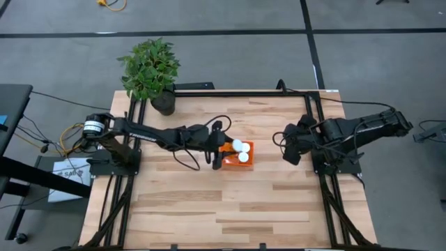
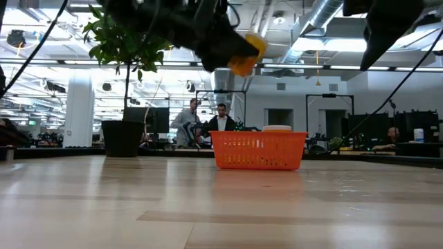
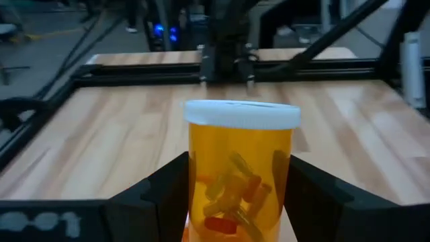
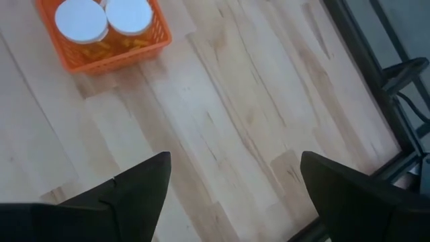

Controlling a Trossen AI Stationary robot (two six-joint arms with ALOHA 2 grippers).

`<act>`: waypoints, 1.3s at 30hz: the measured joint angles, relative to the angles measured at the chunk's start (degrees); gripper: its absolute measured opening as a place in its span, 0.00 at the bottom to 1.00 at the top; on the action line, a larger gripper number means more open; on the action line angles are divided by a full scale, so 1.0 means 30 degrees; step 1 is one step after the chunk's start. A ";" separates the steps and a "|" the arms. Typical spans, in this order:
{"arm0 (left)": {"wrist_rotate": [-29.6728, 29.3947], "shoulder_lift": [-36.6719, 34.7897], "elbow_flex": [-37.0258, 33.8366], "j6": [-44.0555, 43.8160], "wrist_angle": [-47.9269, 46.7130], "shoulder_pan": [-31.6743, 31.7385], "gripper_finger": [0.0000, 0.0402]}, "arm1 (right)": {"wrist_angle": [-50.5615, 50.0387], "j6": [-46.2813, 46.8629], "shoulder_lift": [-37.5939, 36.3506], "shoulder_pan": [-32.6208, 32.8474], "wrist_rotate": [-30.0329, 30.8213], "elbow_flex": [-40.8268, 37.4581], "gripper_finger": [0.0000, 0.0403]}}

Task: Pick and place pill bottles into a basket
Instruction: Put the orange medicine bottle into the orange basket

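The basket [image 1: 237, 156] sits near the middle of the tabletop [image 1: 230, 209], with two pill bottles [image 1: 241, 150] standing inside. The left gripper [image 1: 217, 155] hangs over the basket's left end, gripping a third bottle [image 3: 240, 171]. A potted plant [image 1: 151, 72] stands at the far left corner. The right gripper [image 1: 290, 151] waits near the right edge.

We see two dark, jointed arms with black cables looping alongside them; the left arm [image 1: 150, 131] carries a round silver-ringed joint and orange wires at its base, and the right gripper [image 4: 232, 195] has broad, matte black wedge-shaped fingers
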 joint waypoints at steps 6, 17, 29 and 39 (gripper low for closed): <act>-0.1423 0.0233 -0.2308 -0.0373 0.3956 -0.0172 0.48 | 0.0002 -0.0715 0.0003 -0.0475 0.0000 0.0000 0.81; -0.1633 0.1062 -0.2783 -0.0141 0.6546 -0.0190 0.48 | 0.0128 -0.0818 0.0000 -0.1270 -0.0015 0.0000 0.81; 0.0738 0.4104 -0.2503 -0.3947 0.9890 0.0267 0.48 | 0.0277 -0.1317 0.0004 -0.1255 -0.0080 0.0000 0.81; 0.0710 0.5538 -0.2532 -0.4560 1.0978 0.0196 0.48 | 0.0277 -0.1956 0.0000 -0.1264 -0.0094 0.0000 0.81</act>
